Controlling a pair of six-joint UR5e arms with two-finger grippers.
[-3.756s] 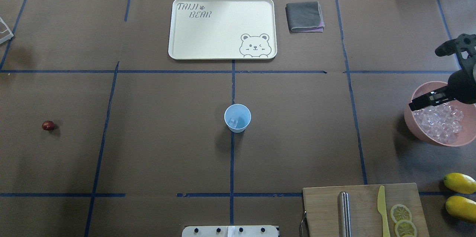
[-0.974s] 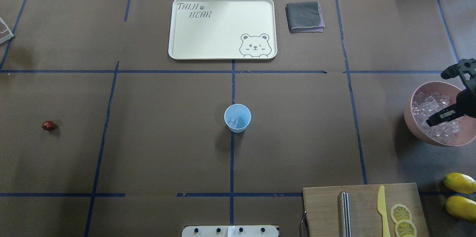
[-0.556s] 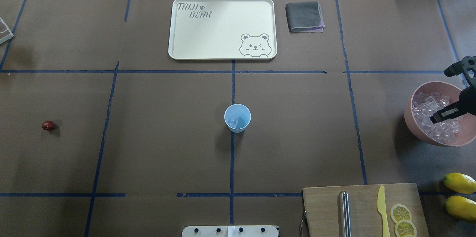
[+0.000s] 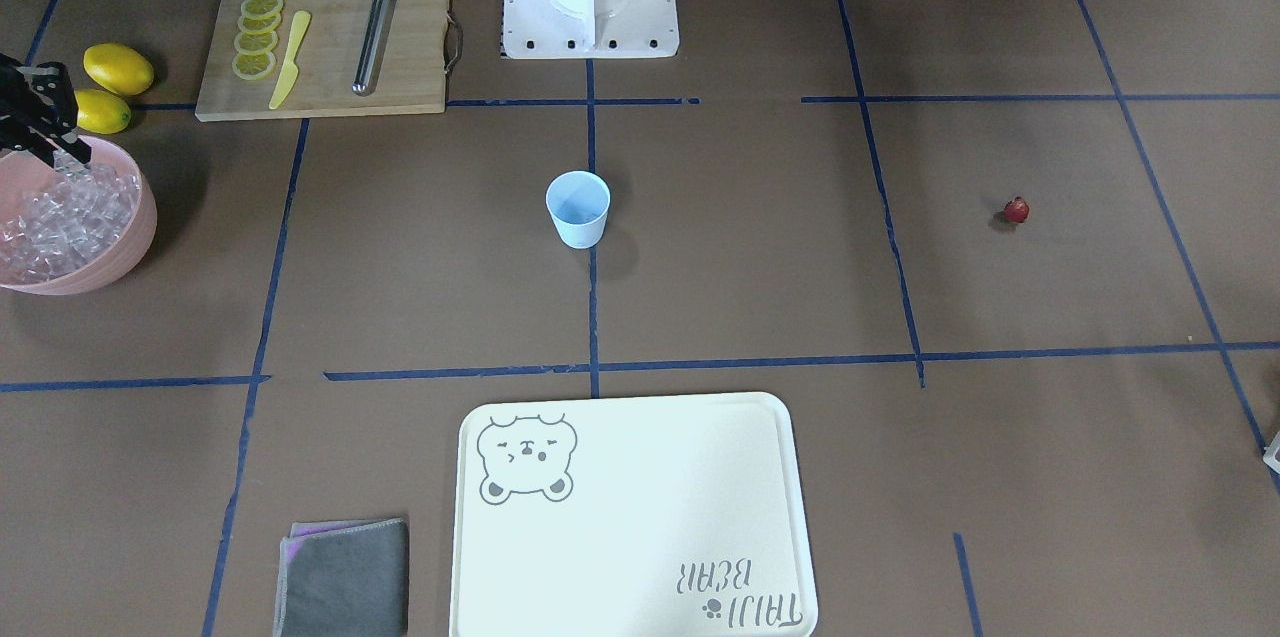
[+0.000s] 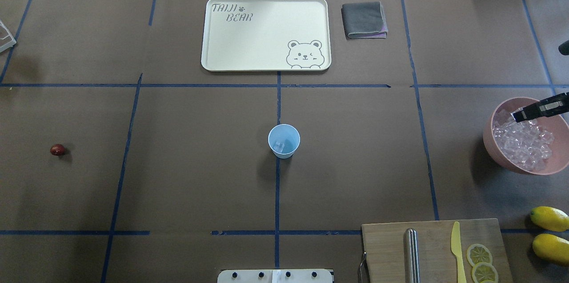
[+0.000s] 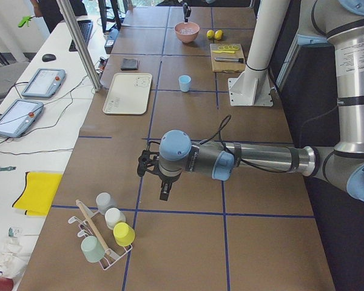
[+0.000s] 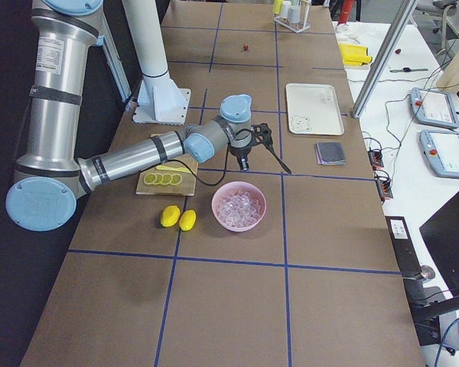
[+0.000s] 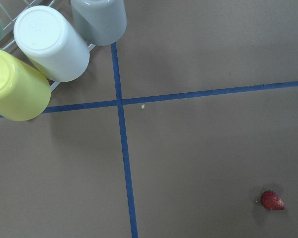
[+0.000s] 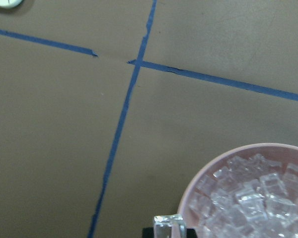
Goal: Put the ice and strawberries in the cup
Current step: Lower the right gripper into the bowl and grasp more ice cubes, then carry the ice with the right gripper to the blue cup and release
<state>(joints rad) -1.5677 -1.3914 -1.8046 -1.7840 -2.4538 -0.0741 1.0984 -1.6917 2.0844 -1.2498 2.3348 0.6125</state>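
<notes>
The pale blue cup (image 5: 284, 141) stands upright at the table's middle with one ice cube (image 5: 279, 145) in it. More ice (image 5: 524, 143) fills the pink bowl (image 5: 489, 138) at the right edge. My right gripper (image 5: 519, 115) hovers above the bowl's far rim, and the right wrist view shows it shut on a clear ice cube (image 9: 169, 227). The strawberry (image 5: 57, 149) lies alone far to the left and appears low right in the left wrist view (image 8: 272, 200). My left gripper (image 6: 163, 191) hangs beyond it at the table's left end; I cannot tell whether it is open or shut.
A cream bear tray (image 5: 266, 3) and a folded grey cloth (image 5: 364, 20) lie at the back. A cutting board (image 5: 386, 247) with a steel rod, yellow knife and lemon slices sits front right, beside two lemons (image 5: 550, 218). A rack of upturned cups (image 8: 49, 44) stands near my left gripper.
My right gripper dipped into the ice bowl and has now risen toward the bowl's far rim, holding an ice cube. The cup and strawberry have not moved.
</notes>
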